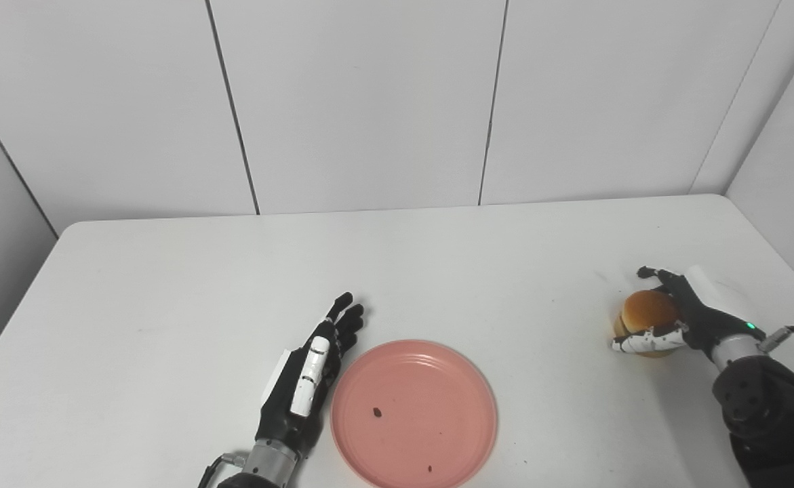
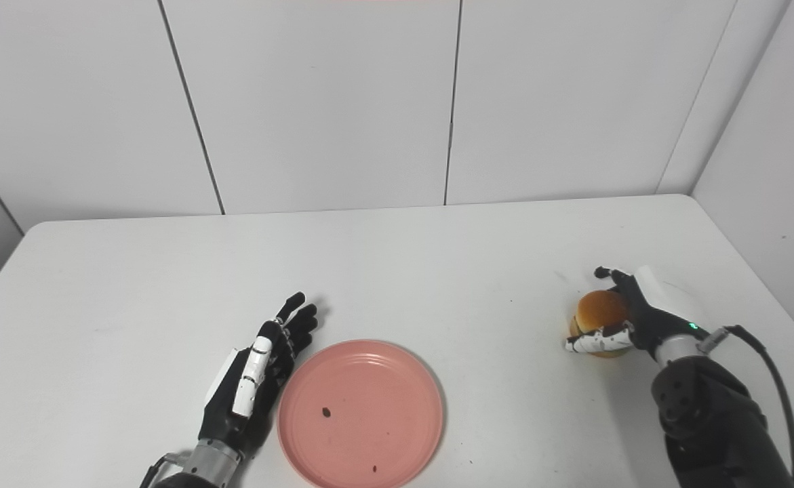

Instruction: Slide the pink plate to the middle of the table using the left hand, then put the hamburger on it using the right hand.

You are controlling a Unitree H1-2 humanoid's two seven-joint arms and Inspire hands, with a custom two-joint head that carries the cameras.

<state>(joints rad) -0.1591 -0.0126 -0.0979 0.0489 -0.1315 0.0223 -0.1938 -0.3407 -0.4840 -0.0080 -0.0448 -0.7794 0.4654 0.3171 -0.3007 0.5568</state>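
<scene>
The pink plate [image 1: 413, 413] lies flat near the table's front edge, about the middle of its width, with two small dark specks on it. My left hand [image 1: 308, 376] rests just left of the plate's rim, fingers straight and together, holding nothing. The hamburger [image 1: 647, 315], with a tan bun, sits on the table at the right. My right hand [image 1: 678, 315] is wrapped around it, thumb in front and fingers curled behind the bun. It still looks to be resting on the table.
The white table [image 1: 234, 285] is bounded by white wall panels at the back and on both sides. The right arm's dark forearm [image 1: 769, 420] and cable occupy the front right corner.
</scene>
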